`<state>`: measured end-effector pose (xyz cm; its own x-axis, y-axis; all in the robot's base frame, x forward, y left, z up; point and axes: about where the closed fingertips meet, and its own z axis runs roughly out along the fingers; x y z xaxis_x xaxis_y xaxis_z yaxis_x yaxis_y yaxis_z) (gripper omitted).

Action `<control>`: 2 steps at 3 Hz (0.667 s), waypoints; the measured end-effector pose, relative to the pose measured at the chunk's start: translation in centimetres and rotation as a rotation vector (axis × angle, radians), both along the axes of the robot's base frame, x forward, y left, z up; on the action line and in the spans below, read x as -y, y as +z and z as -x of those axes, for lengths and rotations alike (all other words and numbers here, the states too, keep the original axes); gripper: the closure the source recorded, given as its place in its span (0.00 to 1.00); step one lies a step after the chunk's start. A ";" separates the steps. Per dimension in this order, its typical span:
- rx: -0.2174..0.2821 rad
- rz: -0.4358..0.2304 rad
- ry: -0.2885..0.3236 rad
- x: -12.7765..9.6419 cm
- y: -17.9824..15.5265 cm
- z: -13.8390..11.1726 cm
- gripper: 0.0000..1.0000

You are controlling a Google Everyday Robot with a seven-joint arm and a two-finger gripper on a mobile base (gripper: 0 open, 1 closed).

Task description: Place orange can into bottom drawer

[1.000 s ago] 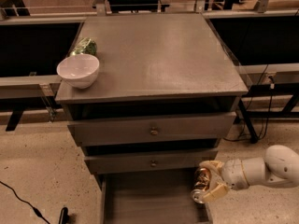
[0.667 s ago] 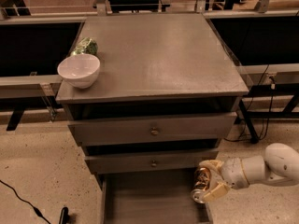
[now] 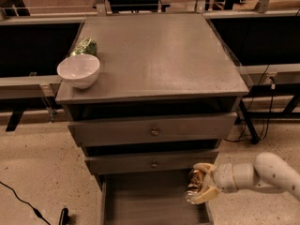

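Note:
The orange can [image 3: 193, 187] is held in my gripper [image 3: 200, 184], whose fingers are shut on it. The white arm comes in from the lower right. The can hangs tilted over the right side of the bottom drawer [image 3: 140, 203], which is pulled out and shows a plain grey floor. The can is above the drawer floor, close to the drawer's right wall and just below the front of the middle drawer.
Two upper grey drawers with brass knobs [image 3: 154, 131] sit partly pulled out. A white bowl [image 3: 78, 70] and a green snack bag [image 3: 84, 47] rest at the left of the cabinet top [image 3: 159, 55]. A black cable [image 3: 23, 203] lies on the floor at the left.

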<state>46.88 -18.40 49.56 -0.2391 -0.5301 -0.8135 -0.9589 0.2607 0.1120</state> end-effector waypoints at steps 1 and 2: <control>0.107 -0.040 -0.015 -2.6 -7.1 -0.7 1.00; 0.233 -0.079 0.007 -4.2 -11.0 -1.1 1.00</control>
<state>47.94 -14.18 38.53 -0.0365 -0.4637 -0.8852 -0.9630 0.2530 -0.0928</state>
